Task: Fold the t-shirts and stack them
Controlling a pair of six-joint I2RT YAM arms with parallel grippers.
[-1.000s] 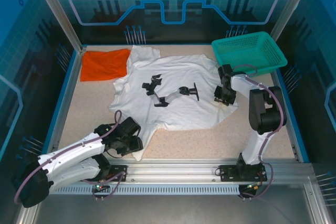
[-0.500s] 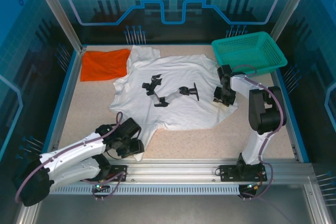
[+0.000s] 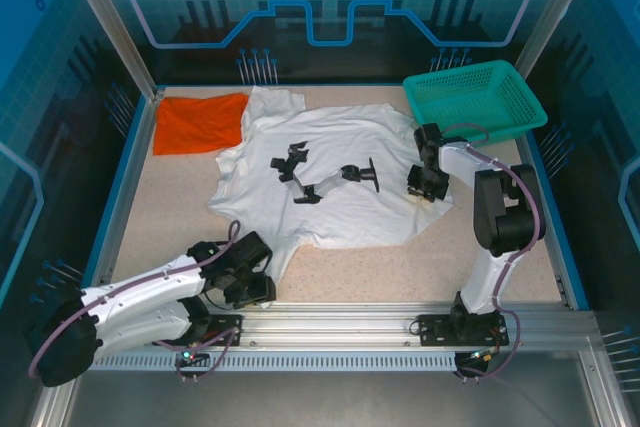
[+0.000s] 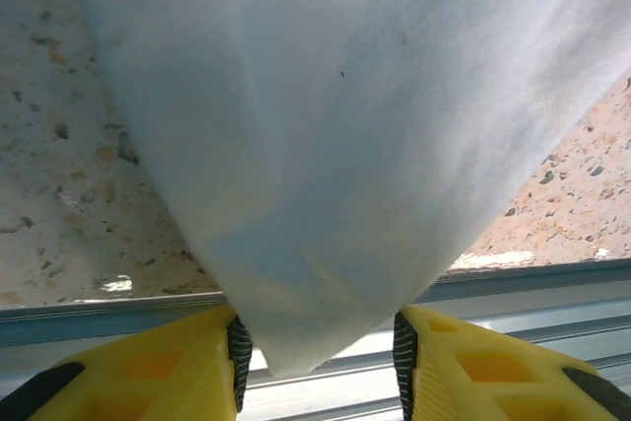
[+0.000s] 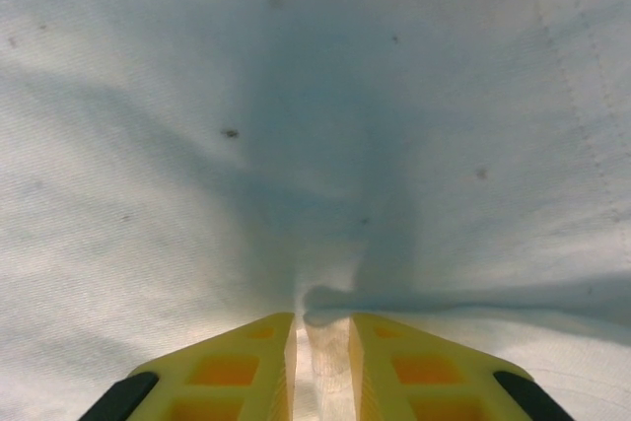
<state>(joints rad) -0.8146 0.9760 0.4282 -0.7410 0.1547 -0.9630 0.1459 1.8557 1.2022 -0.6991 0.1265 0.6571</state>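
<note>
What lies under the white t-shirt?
Under the lifted near corner of the white t-shirt, the speckled table and a metal rail show. Whatever lies under its spread middle is covered by the cloth and cannot be seen.

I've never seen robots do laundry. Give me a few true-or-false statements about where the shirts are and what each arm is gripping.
1. The white t-shirt lies spread out in the middle of the table. True.
2. The orange-red t-shirt is inside the teal basket. False: it lies on the table at the far left corner, and the basket stands at the far right corner.
3. The right gripper has a fold of the white t-shirt between its part-open fingers. True.
4. The left gripper holds the orange-red t-shirt. False: it has the white t-shirt's near corner between its fingers.
</note>
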